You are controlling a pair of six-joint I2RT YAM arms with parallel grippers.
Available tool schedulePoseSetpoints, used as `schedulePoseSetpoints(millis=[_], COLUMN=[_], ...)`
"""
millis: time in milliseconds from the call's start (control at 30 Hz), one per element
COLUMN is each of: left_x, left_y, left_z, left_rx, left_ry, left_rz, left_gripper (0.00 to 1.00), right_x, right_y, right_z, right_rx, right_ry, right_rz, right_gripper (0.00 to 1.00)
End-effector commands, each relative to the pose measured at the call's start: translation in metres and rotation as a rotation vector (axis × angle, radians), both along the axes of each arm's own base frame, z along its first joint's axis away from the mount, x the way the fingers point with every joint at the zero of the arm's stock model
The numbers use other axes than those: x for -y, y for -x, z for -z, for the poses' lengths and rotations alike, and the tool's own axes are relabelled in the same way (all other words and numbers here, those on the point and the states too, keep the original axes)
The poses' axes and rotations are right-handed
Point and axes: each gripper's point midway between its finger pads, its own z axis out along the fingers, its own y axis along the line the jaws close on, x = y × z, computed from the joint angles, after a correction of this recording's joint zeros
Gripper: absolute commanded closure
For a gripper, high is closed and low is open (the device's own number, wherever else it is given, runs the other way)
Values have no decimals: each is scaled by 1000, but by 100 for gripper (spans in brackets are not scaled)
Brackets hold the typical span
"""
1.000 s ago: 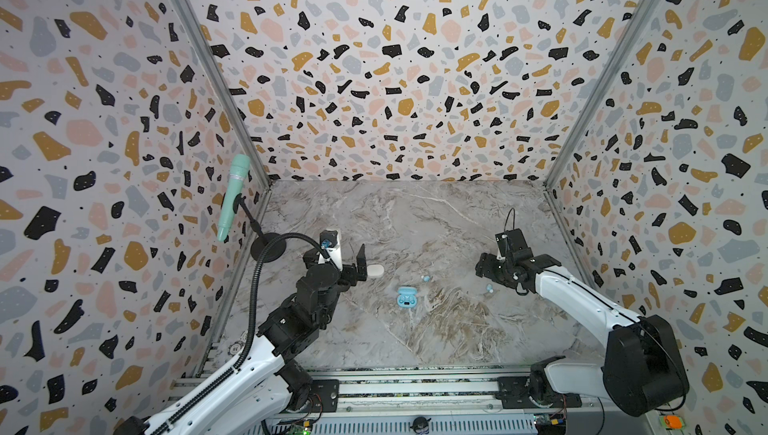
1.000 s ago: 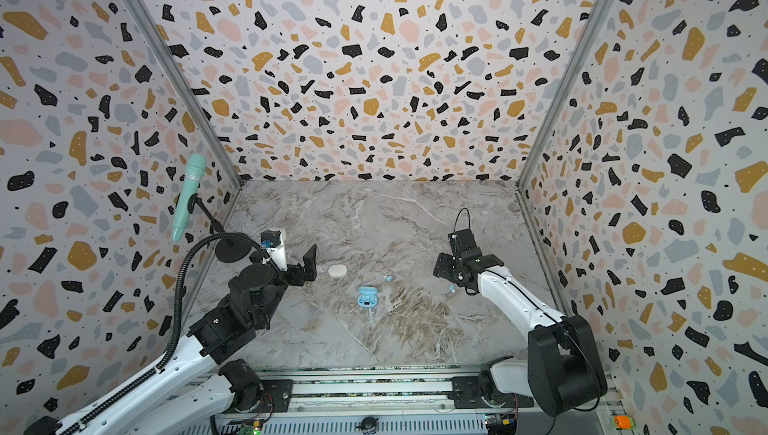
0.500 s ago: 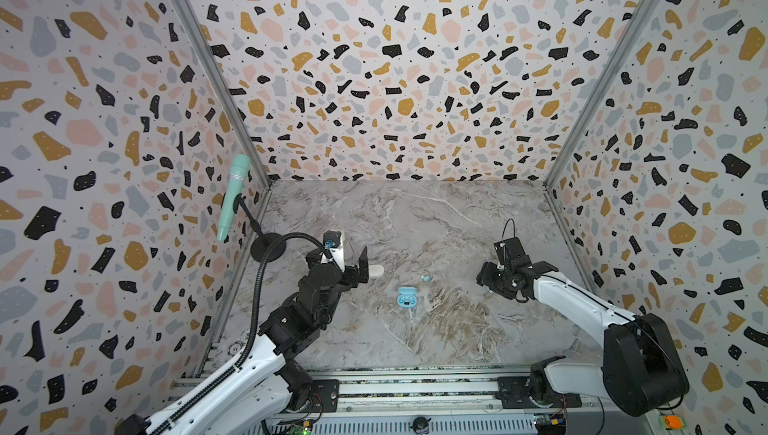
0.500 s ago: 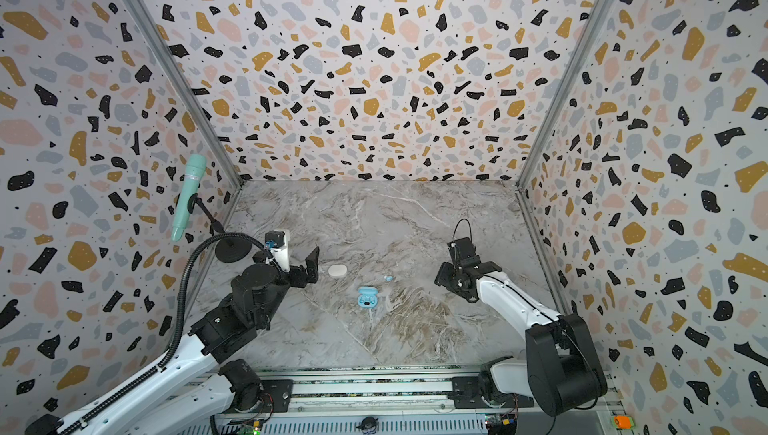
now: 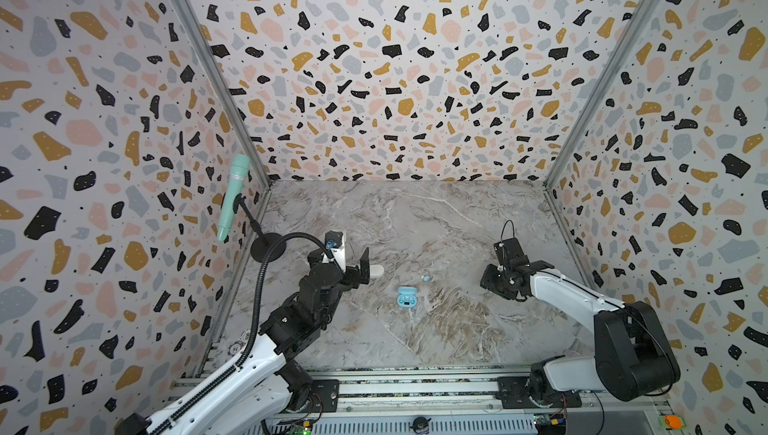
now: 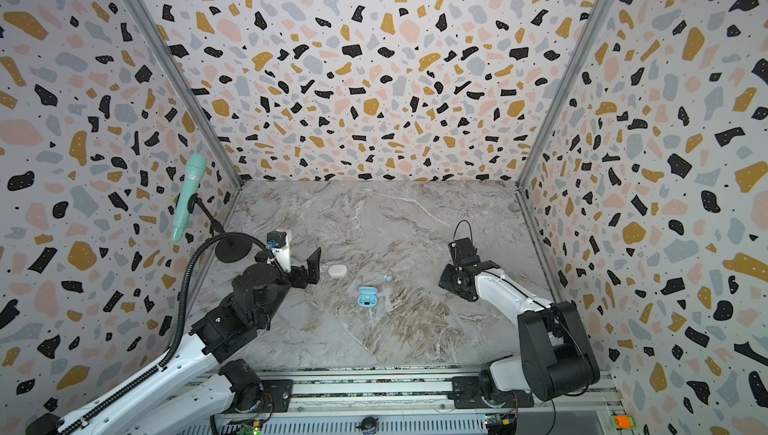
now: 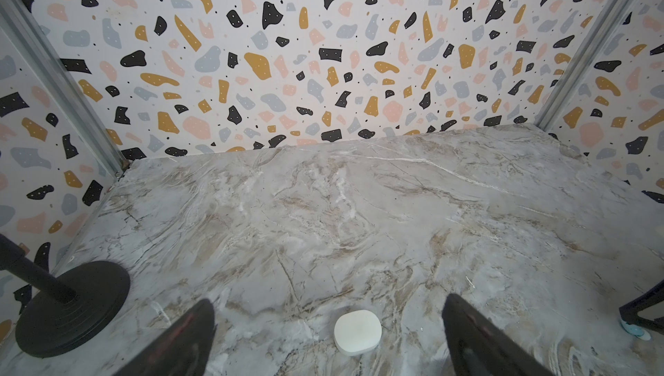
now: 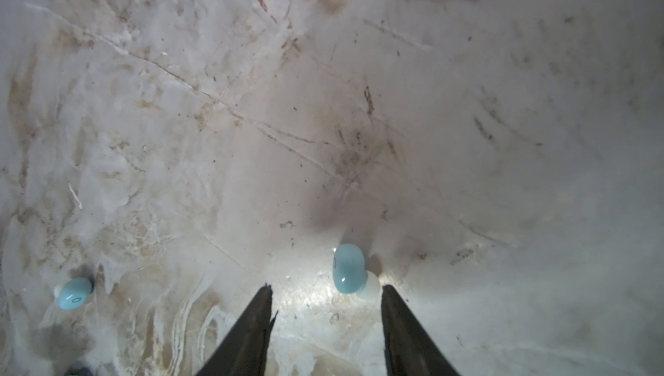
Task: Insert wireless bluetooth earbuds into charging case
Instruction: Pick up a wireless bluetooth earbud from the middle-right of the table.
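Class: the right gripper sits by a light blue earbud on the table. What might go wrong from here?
The light blue earbud lies off-centre, near one finger of the right gripper; closing may flick it away, not pinch it.
Small and rounded, it may slip before reaching the blue case.

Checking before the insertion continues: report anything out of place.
One light blue earbud lies loose at the tips of the right gripper, off-centre; a second earbud lies apart. Both are outside the open blue case.
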Motion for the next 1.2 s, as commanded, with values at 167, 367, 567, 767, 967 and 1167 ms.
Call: schedulePoseSetpoints(millis=[167,367,567,767,967,1167], left_x=[1,2,2,3,4,5], left_y=[-3,-2,-2,-2,-3,-3], left_z=[1,2,2,3,4,5], left_rx=[4,1,0,-2,-4,-10], left_ry=[-18,-19,-21,-22,-24,-28], left_rz=[7,12,14,16,20,23], left_gripper=[0,0,0,0,0,0], right_x=[1,6,8,10,13,14], right_y=[0,0,1,1,2,2], right_z=[5,11,15,19,25,27], right_rx=[-8,-23,-30,-37,-53,-56], right_ry=[3,32,50,63,77,83], right_rz=[-20,-23,-25,-30,-32,-33], right_gripper=[59,60,62,65,69,72])
